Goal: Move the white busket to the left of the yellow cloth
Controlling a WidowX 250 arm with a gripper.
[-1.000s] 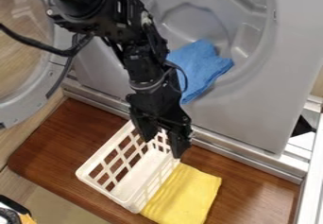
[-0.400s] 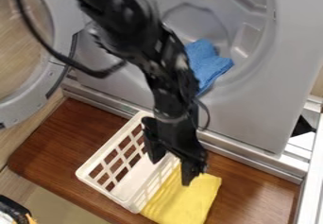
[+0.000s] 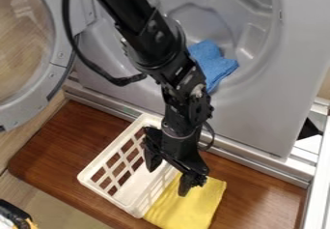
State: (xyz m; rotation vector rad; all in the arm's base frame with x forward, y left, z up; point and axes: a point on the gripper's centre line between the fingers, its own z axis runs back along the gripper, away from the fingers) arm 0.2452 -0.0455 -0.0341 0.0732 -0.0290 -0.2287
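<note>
- Hanging over the white basket [image 3: 132, 206] and the yellow cloth [image 3: 190, 208], my pincer [image 3: 169, 174] points down, its two fingers apart and clamped on nothing that I can see.
- One finger is above the inside of the basket; the other is over the yellow cloth, just past the basket's long right side in the camera view. Whether either finger touches what lies under it, I cannot tell.
- The basket sits upright on the brown wooden board [image 3: 48, 150], slanting from lower left to upper right, its open top facing up and its sides full of square holes.
- The yellow cloth lies on the same board at the basket's lower right, right up against it, so the basket is to its left in the view.
- My black arm [image 3: 151, 35] comes in from the top edge, with a black cable [image 3: 97, 70] looping beside it.
- Behind the board stands a grey panel [image 3: 258, 121] with a hollow holding a blue cloth [image 3: 219, 66]; a round door [image 3: 58, 88] is at the left.
</note>
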